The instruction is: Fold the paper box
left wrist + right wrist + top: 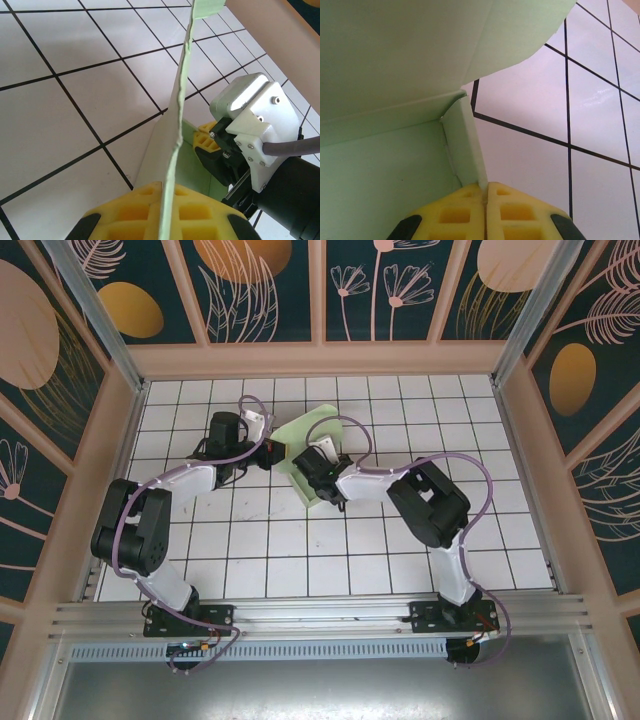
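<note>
Two robot arms are reaching inward over a white tiled table (pixel 300 550), their grippers almost meeting at a pale green paper box (pixel 318 428). The left gripper (pixel 272 453) is touching the card's edge. Just to its right, the right gripper (pixel 318 472) is covering the card's middle.

White gridded table (pixel 250 540), mint paper box (pixel 306 430) on it

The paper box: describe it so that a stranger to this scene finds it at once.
On the white tiled table, look where both arms meet. The paper box is the pale mint-green card pinched by the left gripper and right gripper; nothing else is green.
</note>
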Controlling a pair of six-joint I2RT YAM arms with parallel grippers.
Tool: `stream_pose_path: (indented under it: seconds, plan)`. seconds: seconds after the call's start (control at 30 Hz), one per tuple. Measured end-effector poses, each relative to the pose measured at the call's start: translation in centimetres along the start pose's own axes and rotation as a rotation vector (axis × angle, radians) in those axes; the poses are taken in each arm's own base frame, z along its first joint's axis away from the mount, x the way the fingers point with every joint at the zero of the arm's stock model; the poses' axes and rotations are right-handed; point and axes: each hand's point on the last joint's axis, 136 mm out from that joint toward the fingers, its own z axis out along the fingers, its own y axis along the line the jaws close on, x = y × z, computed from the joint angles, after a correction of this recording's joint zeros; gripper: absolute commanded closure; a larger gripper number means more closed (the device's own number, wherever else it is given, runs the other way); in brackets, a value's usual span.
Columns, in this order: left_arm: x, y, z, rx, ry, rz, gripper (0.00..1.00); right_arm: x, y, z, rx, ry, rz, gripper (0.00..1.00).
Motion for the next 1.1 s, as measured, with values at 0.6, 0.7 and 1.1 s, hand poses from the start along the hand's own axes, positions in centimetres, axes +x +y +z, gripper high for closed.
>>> stream_pose_path:
  seconds: [0.6, 0.7, 1.1]
  plan:
    - [0.8, -0.9, -0.1, 0.048, 0.056, 0.073, 0.95, 1.0, -0.2, -1.3, -0.264, 0.067, 0.114, 0.62]
    - [1.2, -0.9, -0.1, 0.049, 0.073, 0.08, 0.86, 1.2, -0.2, -1.6, -0.281, 0.07, 0.118, 0.56]
    - [2.6, -0.9, -0.2, 0.041, 0.128, 0.075, 0.52, 0.2, -2.5, -4.4, -0.372, 0.003, 0.214, 0.35]
